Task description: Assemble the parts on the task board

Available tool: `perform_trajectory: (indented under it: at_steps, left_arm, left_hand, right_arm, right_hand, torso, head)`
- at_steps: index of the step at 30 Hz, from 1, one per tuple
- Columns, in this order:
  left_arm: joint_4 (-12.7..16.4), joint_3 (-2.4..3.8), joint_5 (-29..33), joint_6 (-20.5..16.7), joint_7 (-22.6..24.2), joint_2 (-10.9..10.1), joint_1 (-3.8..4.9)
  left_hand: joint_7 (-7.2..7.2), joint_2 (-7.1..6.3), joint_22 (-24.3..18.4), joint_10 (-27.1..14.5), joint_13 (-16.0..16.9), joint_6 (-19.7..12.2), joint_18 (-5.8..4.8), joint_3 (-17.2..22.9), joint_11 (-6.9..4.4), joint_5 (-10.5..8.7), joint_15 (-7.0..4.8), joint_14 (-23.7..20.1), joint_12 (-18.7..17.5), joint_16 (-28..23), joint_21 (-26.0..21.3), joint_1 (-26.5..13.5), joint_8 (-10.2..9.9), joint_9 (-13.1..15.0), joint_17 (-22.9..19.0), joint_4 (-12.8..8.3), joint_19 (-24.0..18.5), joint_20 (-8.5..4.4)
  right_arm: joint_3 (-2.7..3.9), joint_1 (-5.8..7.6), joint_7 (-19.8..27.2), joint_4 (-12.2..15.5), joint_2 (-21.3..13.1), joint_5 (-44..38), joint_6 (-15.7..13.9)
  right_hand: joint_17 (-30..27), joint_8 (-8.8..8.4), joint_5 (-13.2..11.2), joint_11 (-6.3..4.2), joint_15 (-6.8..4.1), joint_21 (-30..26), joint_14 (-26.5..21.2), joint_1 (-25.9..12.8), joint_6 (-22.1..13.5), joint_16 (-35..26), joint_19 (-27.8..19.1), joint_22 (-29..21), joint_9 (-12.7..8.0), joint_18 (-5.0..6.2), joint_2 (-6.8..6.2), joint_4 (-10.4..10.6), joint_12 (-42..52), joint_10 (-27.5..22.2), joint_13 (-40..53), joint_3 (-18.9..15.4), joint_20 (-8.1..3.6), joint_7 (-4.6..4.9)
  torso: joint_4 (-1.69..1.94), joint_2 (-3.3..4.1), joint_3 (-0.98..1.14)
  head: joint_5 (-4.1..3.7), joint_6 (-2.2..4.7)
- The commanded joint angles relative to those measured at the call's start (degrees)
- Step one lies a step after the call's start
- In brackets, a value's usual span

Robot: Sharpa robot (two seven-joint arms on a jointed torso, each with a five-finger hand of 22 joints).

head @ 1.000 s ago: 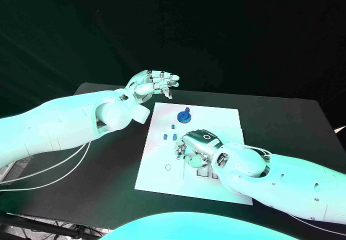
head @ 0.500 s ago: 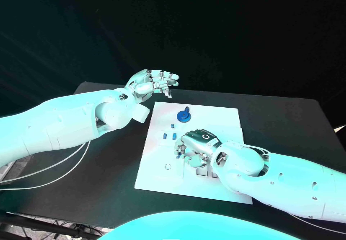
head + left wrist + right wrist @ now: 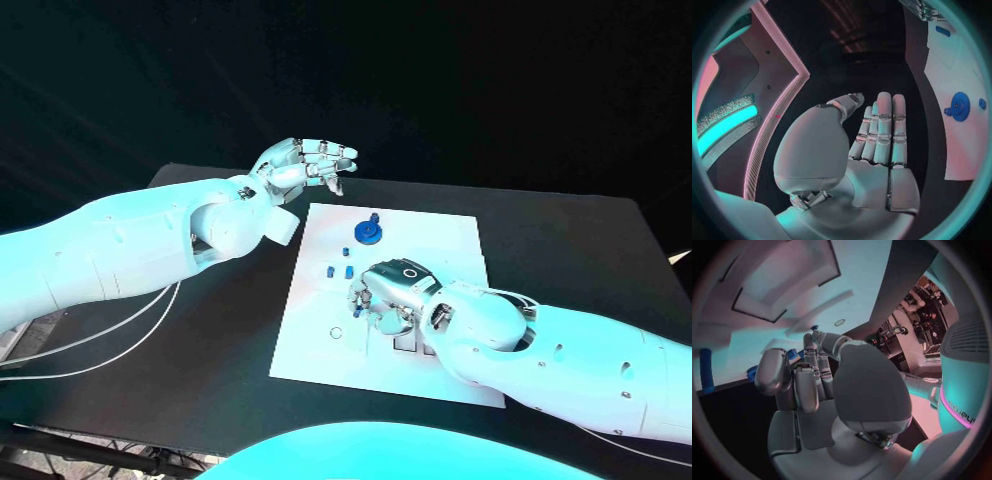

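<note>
On the board, mid-left: right hand point(image 3: 389, 296) is down over the task board point(image 3: 433, 240), fingers curled toward the plate near the small blue parts point(image 3: 340, 271).
Right hand state: can't tell. Fingers are bent in the right wrist view, with a blue piece point(image 3: 792, 354) showing at the fingertips point(image 3: 811, 342), but whether it is pinched or just lying behind them isn't resolvable.
Why it's there: my read is it's working a small part into or out of a seat on the board; the low, palm-down pose fits fine placement.
Left hand point(image 3: 306, 165): released, holding nothing, fingers extended side by side in the left wrist view. It's off the board, past its far-left corner, above the table point(image 3: 577, 240).
Why parked: likely kept clear so it doesn't block the right hand's work area.
Parts: blue gear point(image 3: 369, 232) sits on the board's far end, apart from both hands; a small blue peg point(image 3: 375, 217) is just beyond it. Long blue pin point(image 3: 706, 369) lies on the board in the right wrist view.
Surface: white plate on a black matte table.
Room: dark backdrop behind the table.
</note>
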Motion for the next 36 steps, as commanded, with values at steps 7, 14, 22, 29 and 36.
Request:
perform_trajectory:
  at_steps: [7,14,22,29,36]
  left_arm:
    - [0.2,0.04,0.0,0.7,0.2,0.0,0.03]
    - [0.3,0.04,0.0,0.8,0.1,-0.1,0.04]
    - [0.3,0.04,-0.1,0.8,-0.1,-0.1,0.04]
    - [0.3,0.04,-0.1,0.7,0.0,-0.2,0.04]
    - [0.1,0.04,-0.1,0.2,0.4,-0.2,0.03]
  left_hand:
    - [0.92,-0.19,0.0,-0.2,0.0,-0.3,0.29,-0.3,0.02,-0.15,0.33,-0.2,-0.2,-0.2,-0.4,0.6,-0.3,-0.1,-0.1,-0.1,0.3,0.06]
    - [0.93,-0.17,-0.1,-0.3,-0.1,-0.4,0.29,-0.3,0.04,-0.15,0.34,-0.2,-0.2,-0.3,-0.5,0.6,-0.3,-0.1,-0.1,-0.1,0.3,0.09]
    - [0.94,-0.17,-0.1,-0.3,-0.1,-0.4,0.3,-0.3,0.05,-0.15,0.35,-0.2,-0.2,-0.3,-0.5,0.7,-0.3,-0.1,-0.1,-0.1,0.3,0.1]
    - [0.94,-0.17,-0.1,-0.3,-0.1,-0.4,0.3,-0.3,0.05,-0.15,0.35,-0.2,-0.2,-0.3,-0.5,0.7,-0.3,-0.1,-0.1,-0.1,0.3,0.1]
    - [0.95,-0.05,-0.2,-0.3,-0.1,-0.4,0.31,-0.3,0.05,-0.13,0.35,-0.3,-0.2,-0.3,-0.6,0.8,-0.3,-0.1,-0.1,-0.1,0.3,0.1]
  right_arm:
    - [-0.16,-0.34,-0.8,-0.3,0.7,-1.0,1.5]
    - [-0.2,-0.4,-1.2,-0.3,1.0,-1.1,2.6]
    - [-0.28,-0.41,-1.5,-0.6,1.0,-0.4,3.9]
    - [-0.29,-0.37,-1.7,0.7,-0.4,-0.1,0.9]
    - [-0.21,0.32,-2.1,3.4,-3.1,0.0,-2.4]
  right_hand:
    - [0.0,0.09,0.1,-1.46,-0.38,-0.2,2.7,-0.4,0.2,-0.3,-0.1,6.5,0.1,-0.88,0.27,-0.5,-0.2,1.5,0.1,0.0,0.05,0.15]
    - [-0.1,-0.08,0.0,-1.33,-0.27,-0.3,2.7,-0.9,0.0,-0.4,-0.2,6.5,0.2,-0.88,0.27,-0.5,-0.5,1.3,0.1,-0.1,0.15,0.32]
    - [-1.9,-2.67,1.0,0.49,1.37,-6.0,2.2,-5.5,-3.3,-1.5,-2.5,4.9,-0.2,-0.05,-1.72,0.9,-4.5,-3.7,-1.1,-1.8,1.32,1.44]
    - [-7.0,-5.12,-0.5,1.73,2.37,-14.4,-0.2,-6.3,-6.3,-4.5,-5.7,2.2,-0.7,1.22,-3.52,1.5,-6.0,-10.7,-3.1,-3.9,2.91,1.91]
    - [-7.0,-5.38,-0.4,1.82,2.49,-14.5,-0.3,-6.1,-6.5,-4.3,-5.7,2.1,-0.7,1.23,-3.46,1.7,-5.4,-11.5,-3.3,-4.7,3.09,1.99]
  torso:
    - [0.04,0.04,-0.01]
    - [0.0,-0.01,-0.05]
    - [0.01,-0.02,-0.04]
    - [0.0,-0.05,-0.01]
    - [-0.09,-0.11,-0.04]
  head:
    - [-0.02,-0.17]
    - [0.0,-0.18]
    - [-0.05,-0.16]
    - [-0.03,0.02]
    - [-0.42,0.49]
